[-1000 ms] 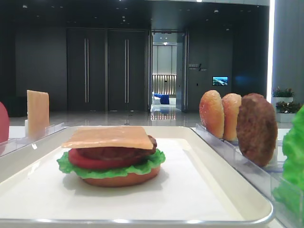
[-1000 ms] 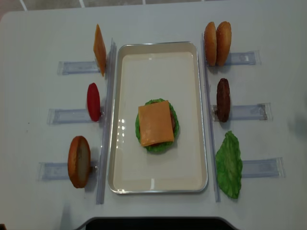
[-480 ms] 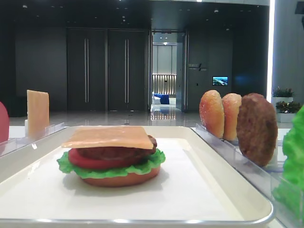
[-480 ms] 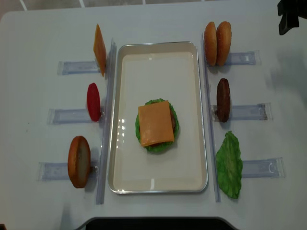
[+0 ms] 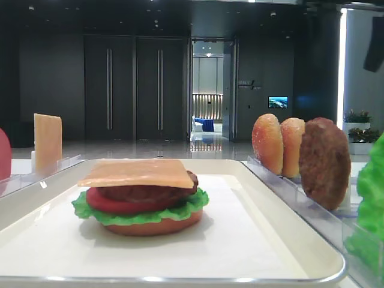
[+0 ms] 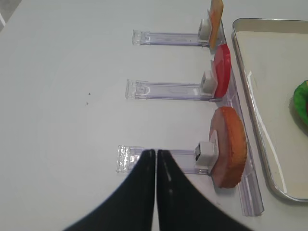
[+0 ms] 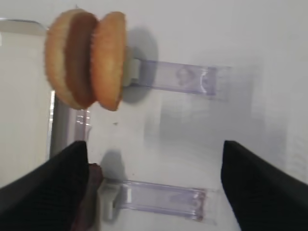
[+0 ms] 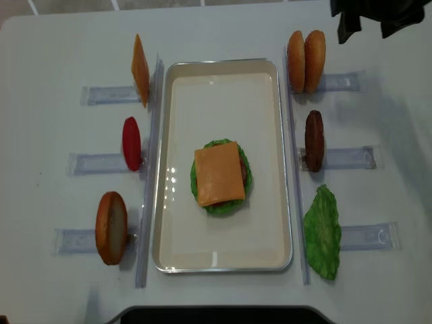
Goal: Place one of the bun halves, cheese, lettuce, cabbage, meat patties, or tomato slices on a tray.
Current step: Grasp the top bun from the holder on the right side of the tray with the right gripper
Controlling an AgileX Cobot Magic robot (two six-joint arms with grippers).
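Right gripper wide open to the right of the bun halves.

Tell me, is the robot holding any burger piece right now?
No. The right end effector is open to the right of the bun halves; the left end effector is shut on nothing.
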